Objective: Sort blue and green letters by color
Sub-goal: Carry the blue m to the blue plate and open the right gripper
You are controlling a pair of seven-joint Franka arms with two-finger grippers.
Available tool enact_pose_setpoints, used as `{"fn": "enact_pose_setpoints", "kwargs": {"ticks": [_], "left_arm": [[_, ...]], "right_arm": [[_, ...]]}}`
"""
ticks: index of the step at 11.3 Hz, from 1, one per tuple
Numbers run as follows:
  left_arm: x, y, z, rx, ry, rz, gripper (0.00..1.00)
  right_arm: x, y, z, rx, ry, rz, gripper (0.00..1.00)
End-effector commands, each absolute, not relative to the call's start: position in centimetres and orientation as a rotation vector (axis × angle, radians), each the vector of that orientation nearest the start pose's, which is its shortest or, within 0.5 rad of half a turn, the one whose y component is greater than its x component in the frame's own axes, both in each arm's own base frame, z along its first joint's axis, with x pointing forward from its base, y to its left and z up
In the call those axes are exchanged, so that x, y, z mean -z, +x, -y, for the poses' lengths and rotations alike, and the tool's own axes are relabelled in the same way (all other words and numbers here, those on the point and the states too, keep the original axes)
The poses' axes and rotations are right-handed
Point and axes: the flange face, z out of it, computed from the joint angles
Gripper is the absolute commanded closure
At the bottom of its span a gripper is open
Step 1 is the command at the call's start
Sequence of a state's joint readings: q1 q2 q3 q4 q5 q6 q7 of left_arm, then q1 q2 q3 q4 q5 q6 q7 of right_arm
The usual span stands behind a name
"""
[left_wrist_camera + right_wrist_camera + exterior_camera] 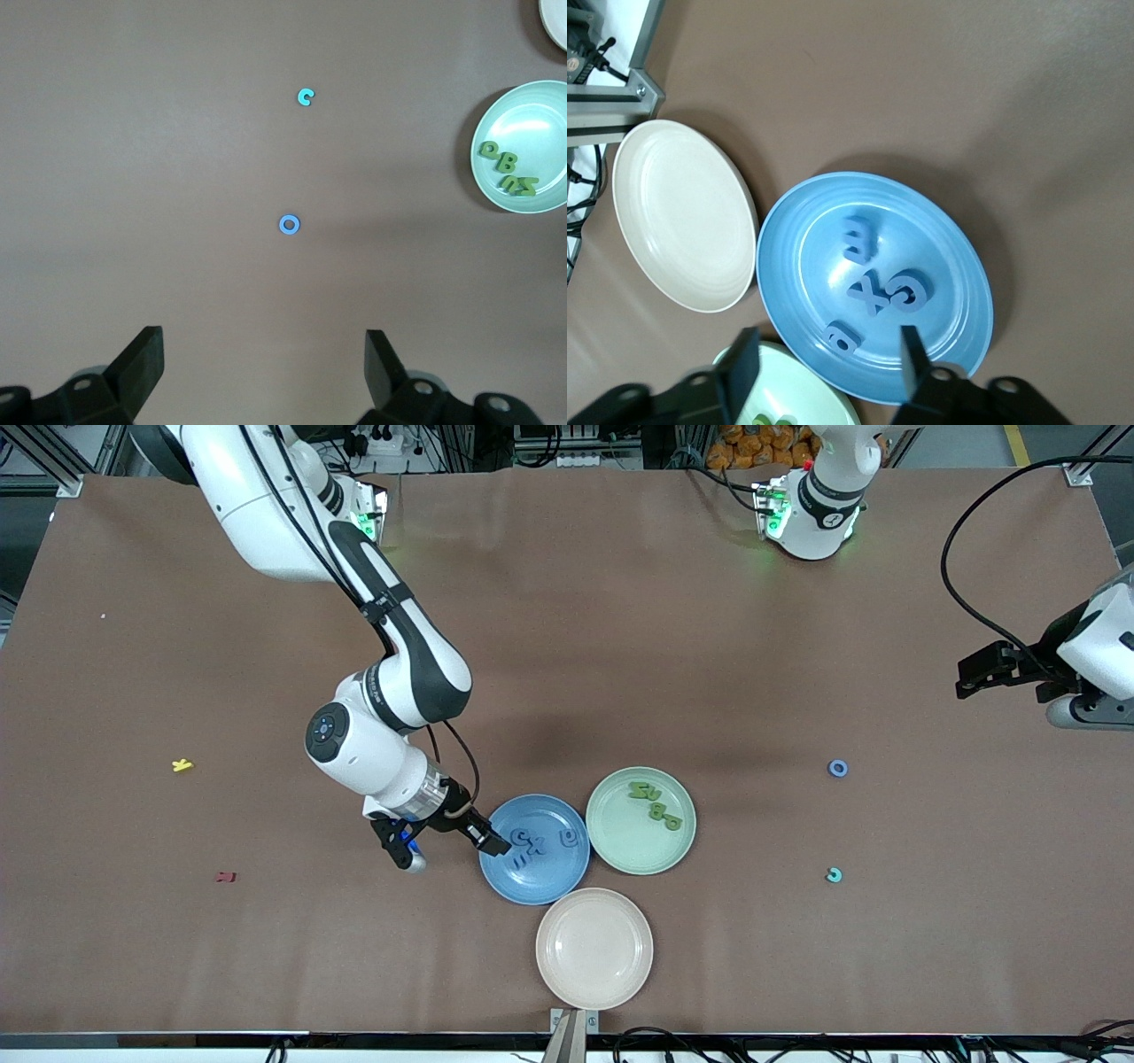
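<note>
**Nearly sorted: light letters, pinch across the strokes**

Front view: blue letters (pixel 530 841) lie in the blue plate (pixel 558 886), and green letters (pixel 656 804) in the green plate (pixel 620 841) at two o'clock of it. A blue ring (pixel 838 768) sits loose on the tabletop (pixel 620 646) toward the left arm's end. The right claw (pixel 492 840) hangs over the blue plate's nine o'clock rim.

Left wrist view: the left claw (pixel 264 354) waits, spread wide and empty, with that ring in sight (probably light and stiff; pinch its outer edges).

Right wrist view: the right claw's fingers are parted and hold nothing.

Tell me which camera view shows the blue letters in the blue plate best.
The right wrist view: the blue letters lie large and distinct in the blue plate, under the open right gripper. The front view shows them small. The left wrist view doesn't show them.
</note>
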State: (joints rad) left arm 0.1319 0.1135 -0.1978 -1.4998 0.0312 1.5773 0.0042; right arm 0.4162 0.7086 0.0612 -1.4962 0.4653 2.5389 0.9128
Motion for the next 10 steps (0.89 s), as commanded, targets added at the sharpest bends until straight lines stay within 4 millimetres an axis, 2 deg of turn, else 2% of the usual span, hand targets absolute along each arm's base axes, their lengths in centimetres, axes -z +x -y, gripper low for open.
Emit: {"fn": "enact_pose_setpoints", "kwargs": {"ticks": [1,3,6,8,10], "left_arm": [[-59.9,59.1,2.7,-0.033,-3.157,-0.136,0.00],[-59.8,59.1,2.7,-0.033,-3.157,-0.136,0.00],[-59.8,59.1,2.7,-0.033,-3.157,-0.136,0.00],[-59.9,59.1,2.7,-0.028,-3.157,-0.136,0.00],[-59.9,59.2,2.7,-0.021,-3.157,-0.136,0.00]], "right_arm": [[-28.7,67.7,-29.1,0.023,-2.446,-1.014,0.00],[-29.5,67.1,-24.5,0.049,-2.512,-0.874,0.00],[-27.8,64.8,-18.4,0.040,-2.631,-0.706,0.00],[-28.1,63.5,-14.3,0.073,-2.689,-0.589,0.00],[-28.2,62.6,-9.0,0.123,-2.760,-0.456,0.00]]}}
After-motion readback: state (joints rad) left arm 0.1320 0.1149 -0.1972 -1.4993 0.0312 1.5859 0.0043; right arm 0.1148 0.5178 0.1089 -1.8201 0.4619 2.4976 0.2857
